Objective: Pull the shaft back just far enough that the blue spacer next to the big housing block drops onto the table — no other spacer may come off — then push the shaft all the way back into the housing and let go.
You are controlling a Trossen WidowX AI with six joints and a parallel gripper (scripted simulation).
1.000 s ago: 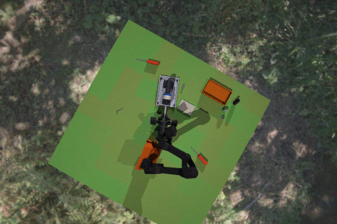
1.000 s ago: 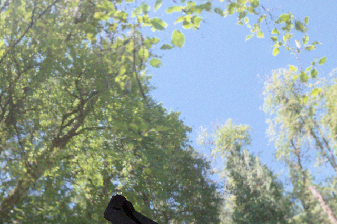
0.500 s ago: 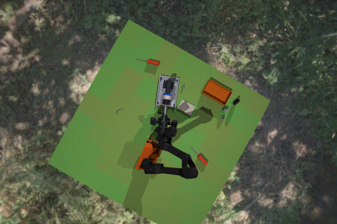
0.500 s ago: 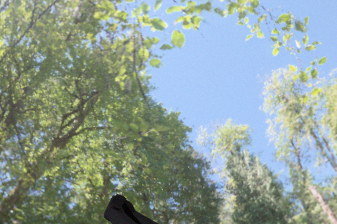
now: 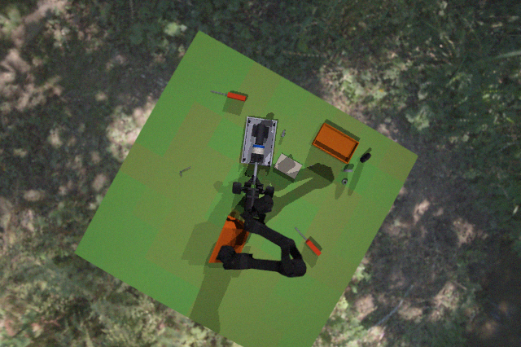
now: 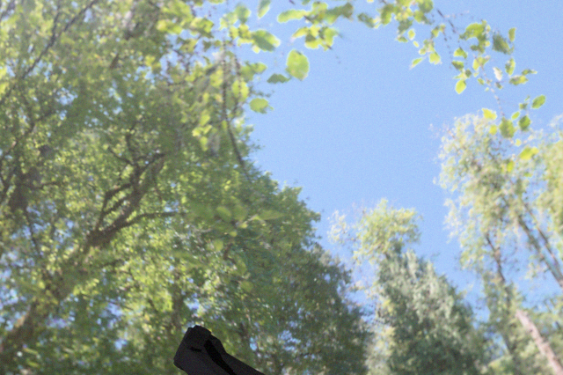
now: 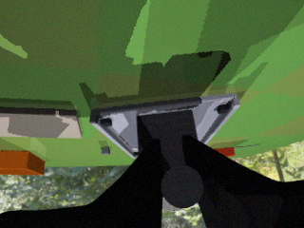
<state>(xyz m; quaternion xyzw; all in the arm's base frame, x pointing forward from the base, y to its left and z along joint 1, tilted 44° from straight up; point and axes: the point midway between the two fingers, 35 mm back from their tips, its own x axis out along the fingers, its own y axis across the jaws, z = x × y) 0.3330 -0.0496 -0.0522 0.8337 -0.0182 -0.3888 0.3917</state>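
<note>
The grey base tray (image 5: 244, 147) (image 7: 227, 108) carries the big dark housing block (image 5: 260, 130). The blue spacer (image 5: 258, 147) sits beside that block, in line with the shaft, with a pale spacer (image 5: 258, 151) against its other side. A smaller dark block (image 5: 256, 158) (image 7: 166, 125) stands at the tray's near end. The grey shaft (image 5: 255, 169) sticks out of it toward the arm. My gripper (image 5: 254, 179) (image 7: 171, 143) is shut on the shaft, outside the tray. The shaft's round dark end (image 7: 181, 186) shows between the fingers in the wrist view. The shaft inside the housing block is hidden.
A grey box (image 5: 288, 165) (image 7: 43, 125) is close to the tray's right. Orange bins stand at right (image 5: 336, 142) and under the arm (image 5: 229, 238). Red-handled tools lie above (image 5: 237, 96) and lower right (image 5: 313, 247). A black cylinder (image 5: 365, 157) and small hardware lie about.
</note>
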